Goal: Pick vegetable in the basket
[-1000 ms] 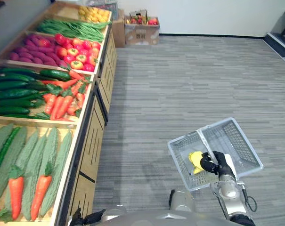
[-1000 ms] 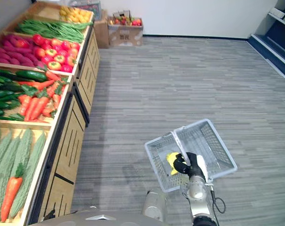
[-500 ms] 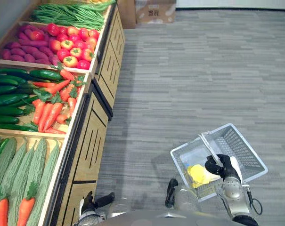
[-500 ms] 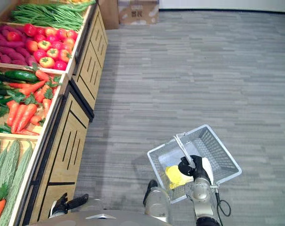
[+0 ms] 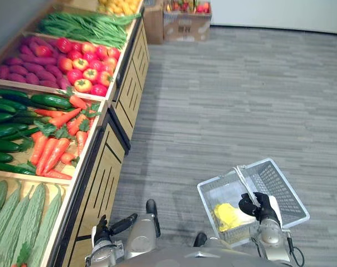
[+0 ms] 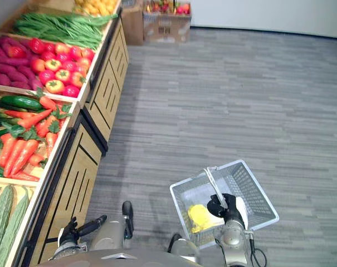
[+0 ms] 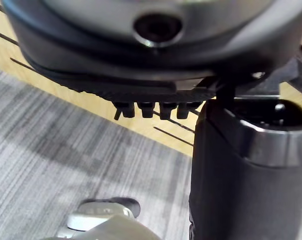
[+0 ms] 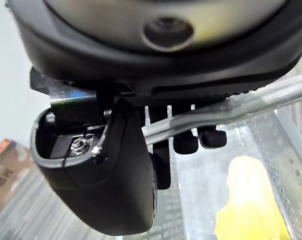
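My right hand (image 5: 258, 204) is shut on the handle (image 8: 230, 107) of a grey plastic basket (image 5: 282, 181), which hangs low over the floor at the lower right. A yellow vegetable (image 5: 226, 216) lies inside the basket, also seen past the fingers (image 8: 250, 200). My left hand (image 5: 104, 229) hangs at the lower left beside the wooden stand (image 5: 101, 178), fingers relaxed and holding nothing. The stand's bins hold carrots (image 5: 57, 144), cucumbers (image 5: 12, 119), bitter gourds (image 5: 23, 217), tomatoes (image 5: 87, 64) and green beans (image 5: 82, 25).
The stand runs along the whole left side, its cabinet front close to my left hand. Cardboard boxes (image 5: 185, 22) of produce stand against the far wall. Grey striped floor (image 5: 240, 100) stretches to the right and ahead.
The camera has shifted, so the whole scene sits differently. My right hand keeps its hold on the basket handle. My left hand now shows higher at the lower left.
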Robot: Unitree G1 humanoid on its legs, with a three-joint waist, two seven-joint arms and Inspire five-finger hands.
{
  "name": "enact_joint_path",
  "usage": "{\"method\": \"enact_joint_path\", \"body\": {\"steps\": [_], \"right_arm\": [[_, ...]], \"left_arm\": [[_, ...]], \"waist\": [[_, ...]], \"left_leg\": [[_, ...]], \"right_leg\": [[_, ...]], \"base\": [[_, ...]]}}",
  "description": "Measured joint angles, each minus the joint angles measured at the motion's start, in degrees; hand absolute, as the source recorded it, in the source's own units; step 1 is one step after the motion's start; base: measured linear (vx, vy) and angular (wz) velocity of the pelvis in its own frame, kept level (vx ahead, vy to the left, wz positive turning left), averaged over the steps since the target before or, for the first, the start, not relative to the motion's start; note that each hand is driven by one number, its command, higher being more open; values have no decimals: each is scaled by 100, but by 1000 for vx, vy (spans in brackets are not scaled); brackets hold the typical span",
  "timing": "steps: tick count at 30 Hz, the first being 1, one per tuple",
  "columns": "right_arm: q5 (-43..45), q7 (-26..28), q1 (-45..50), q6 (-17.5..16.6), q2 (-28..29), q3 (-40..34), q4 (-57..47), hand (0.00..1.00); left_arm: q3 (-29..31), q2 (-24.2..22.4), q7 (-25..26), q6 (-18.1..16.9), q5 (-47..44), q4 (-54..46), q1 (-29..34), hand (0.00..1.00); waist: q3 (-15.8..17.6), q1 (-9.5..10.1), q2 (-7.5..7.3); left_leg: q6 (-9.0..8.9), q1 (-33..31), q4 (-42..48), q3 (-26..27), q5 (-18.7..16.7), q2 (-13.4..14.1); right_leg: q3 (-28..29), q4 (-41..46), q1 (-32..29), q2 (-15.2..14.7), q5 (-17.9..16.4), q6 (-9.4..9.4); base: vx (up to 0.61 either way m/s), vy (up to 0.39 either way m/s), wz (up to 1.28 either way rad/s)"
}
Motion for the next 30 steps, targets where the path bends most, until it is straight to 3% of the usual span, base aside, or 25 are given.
{"method": "enact_joint_path", "body": {"steps": [2,3,4,5,6,7,8,10,12,13,15,16,17,18,19,21,22,23,25,30], "right_arm": [[-54,1,35,6,4,193,3,0],[-60,0,-1,6,-13,240,2,0],[-76,0,-143,5,-50,342,5,0],[-187,0,-215,-11,-54,418,3,0],[-258,0,-223,-14,-53,475,2,0],[-265,0,-191,-14,-51,551,3,0],[-262,0,-143,-21,-32,567,-5,0],[-254,3,-122,-30,-25,565,-70,0],[-235,2,-95,-40,-21,550,-251,0],[-230,4,-96,-55,-21,531,-257,0],[-225,11,-104,-75,-19,524,-272,0],[-225,28,-97,-135,3,524,-277,0],[-225,32,-89,-151,34,524,-277,0],[-228,57,-63,-162,143,521,-276,0],[-230,69,-51,-161,195,499,-264,0],[-240,83,-52,-127,114,308,-225,0],[-240,83,-52,-127,111,303,-225,0],[-239,84,-60,-124,46,229,-195,0],[-238,84,-97,-124,-5,208,-160,0],[-224,85,-111,-119,1,194,156,0]], "left_arm": [[203,51,34,101,96,115,95,100],[202,55,47,145,220,172,136,100],[195,73,53,197,332,241,245,100],[162,134,73,235,419,237,348,100],[132,166,81,258,426,236,402,100],[115,193,87,282,412,233,460,100],[108,212,92,280,398,200,466,100],[97,244,91,266,397,85,371,100],[106,234,88,245,397,-24,320,100],[116,223,86,251,397,-46,311,100],[172,162,89,239,396,-77,310,100],[189,182,92,210,397,-109,311,100],[220,200,96,204,399,-107,315,100],[350,241,114,204,407,-98,320,100],[387,313,120,211,416,-62,304,100],[391,26,116,271,420,226,257,100],[391,16,116,271,421,231,260,100],[463,-118,140,270,417,240,304,100],[507,-117,142,266,421,241,328,100],[549,-19,173,225,414,99,311,100]], "waist": [[-10,14,-308],[-21,9,-324],[-22,16,-306],[-14,-8,-320],[-9,-10,-327],[2,-11,-340],[3,-31,-328],[-6,-103,-369],[20,-221,-368],[42,-260,-381],[13,-285,-331],[14,-276,-341],[0,-257,-374],[-51,-210,-640],[-19,-189,-712],[-125,-151,-246],[-130,-150,-233],[-144,-122,-96],[-209,-124,9],[-245,-182,-53]], "left_leg": [[297,340,-91,270,-249,-479],[359,427,-119,356,-323,-533],[412,577,-112,521,-467,-536],[444,729,-84,584,-559,-538],[487,856,-66,601,-599,-535],[556,1172,-97,562,-670,-522],[576,1447,-190,435,-709,-513],[578,1632,-325,97,-710,-504],[575,1775,-400,-182,-708,-483],[573,1925,-401,-304,-709,-440],[435,1990,-376,-500,-784,-290],[215,2019,-373,-633,-900,-188],[104,2014,-373,-686,-963,-173],[-230,2009,-300,-879,-1178,-190],[-367,2006,-221,-960,-1285,-184],[-523,1950,-201,-1272,-1416,323],[-523,1958,-212,-1280,-1415,336],[-712,2147,-513,-1320,-1213,548],[-787,2196,-572,-1313,-1102,715],[-888,1471,528,-1606,-997,919]], "right_leg": [[276,467,-37,-571,-214,295],[353,862,-166,-648,-225,330],[507,2027,-725,-841,-153,430],[623,2888,-1072,-973,92,610],[686,3353,-1229,-1034,320,633],[704,4027,-1421,-1135,926,525],[687,4653,-1545,-1233,1138,393],[697,5252,-1863,-1173,811,15],[764,5164,-2095,-1039,484,69],[815,4710,-2092,-911,280,149],[901,3458,-2054,-689,203,169],[1122,2384,-1975,-555,253,245],[1309,1892,-1947,-528,334,367],[1752,938,-1838,-597,592,541],[1760,813,-1793,-621,983,619],[1301,1096,-1773,-180,717,373],[1295,1118,-1782,-169,702,362],[1156,1442,-1813,-19,463,224],[1019,1609,-1807,96,289,98],[418,1653,-1553,135,6,-117]], "base": [[345,213,-33],[343,166,-59],[323,176,-54],[319,185,-42],[332,151,-5],[366,87,31],[375,60,47],[361,-25,85],[327,-109,87],[292,-180,65],[270,-238,64],[202,-246,50],[320,-453,64],[271,-434,52],[318,-561,62],[258,-411,46],[301,-356,29],[192,-221,17],[217,-216,23],[192,-181,51]]}}
